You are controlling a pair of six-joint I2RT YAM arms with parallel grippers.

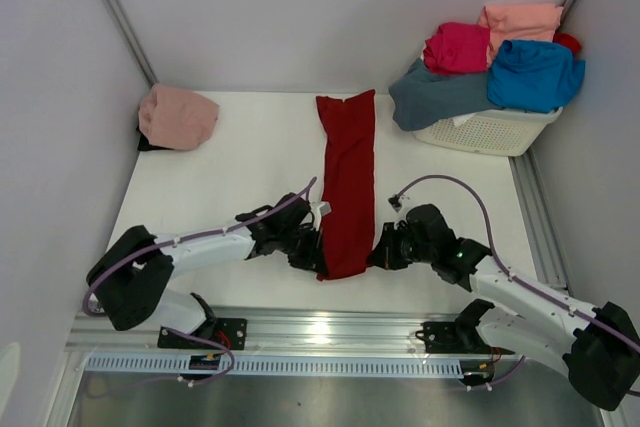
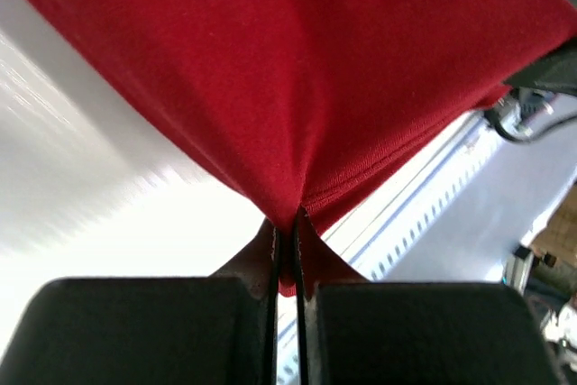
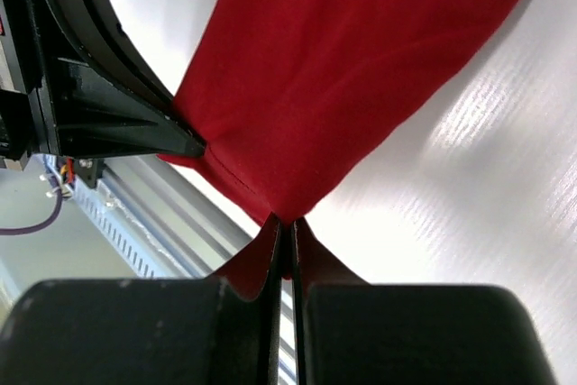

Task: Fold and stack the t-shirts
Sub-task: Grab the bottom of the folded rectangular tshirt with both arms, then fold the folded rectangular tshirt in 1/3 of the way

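Left pincer (image 2: 288,223): pinching near-left corner of long dark red cloth t-shirt (image 1: 348,177), laid flat on white surface (image 1: 250,177).
Right pincer (image 3: 282,223): pinching its near-right corner, for an even lift.
Dusty pink cloth t-shirt (image 1: 178,115): far left of red shirt, likely stack base.
White lattice plastic basket (image 1: 490,132): far right of it, heaped with unfolded shirts.

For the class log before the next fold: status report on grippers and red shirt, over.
Left gripper shut on dark red t-shirt, near corner. Right gripper shut on its other near corner. Shirt a long strip. Pink t-shirt, laundry basket well aside.
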